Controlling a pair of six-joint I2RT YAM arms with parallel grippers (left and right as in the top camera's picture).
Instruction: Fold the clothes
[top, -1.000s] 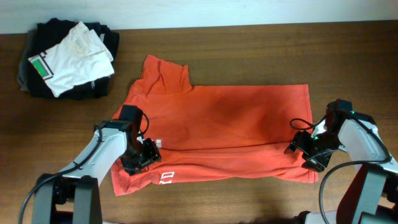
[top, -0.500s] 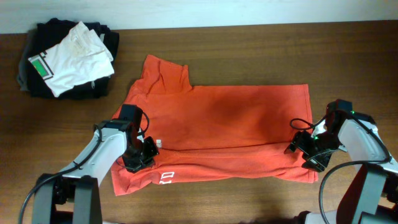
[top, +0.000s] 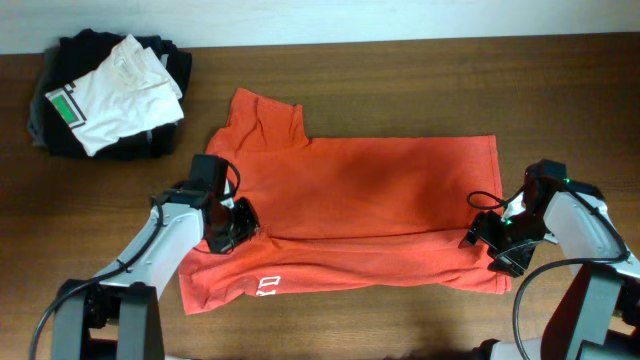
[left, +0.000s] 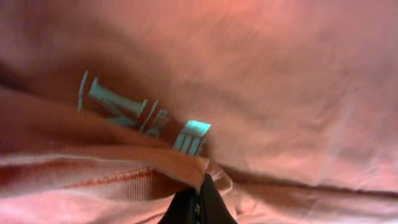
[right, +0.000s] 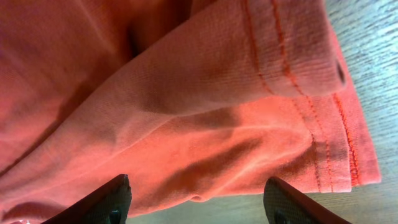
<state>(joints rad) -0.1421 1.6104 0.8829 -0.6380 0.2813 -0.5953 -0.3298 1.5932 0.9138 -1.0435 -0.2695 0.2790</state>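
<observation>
The red-orange T-shirt (top: 370, 200) lies spread on the wooden table, its lower part folded up, with white lettering (top: 266, 287) showing at the lower left. My left gripper (top: 236, 222) sits on the shirt's left side, shut on a pinched fold of fabric (left: 186, 163) beside mirrored lettering (left: 143, 115); its tips (left: 199, 200) press together. My right gripper (top: 492, 246) is at the shirt's right hem, open, its fingers (right: 118, 193) standing wide apart over the stitched hem (right: 298, 74), gripping nothing.
A pile of black folded garments (top: 60, 135) with a white garment bearing a green patch (top: 115, 90) on top sits at the back left corner. Bare wooden table (top: 420, 70) lies behind the shirt and along the front edge.
My left gripper has shut on the shirt fabric and shifted toward the back of the table, covering the small white mark. The right arm has stayed put.
</observation>
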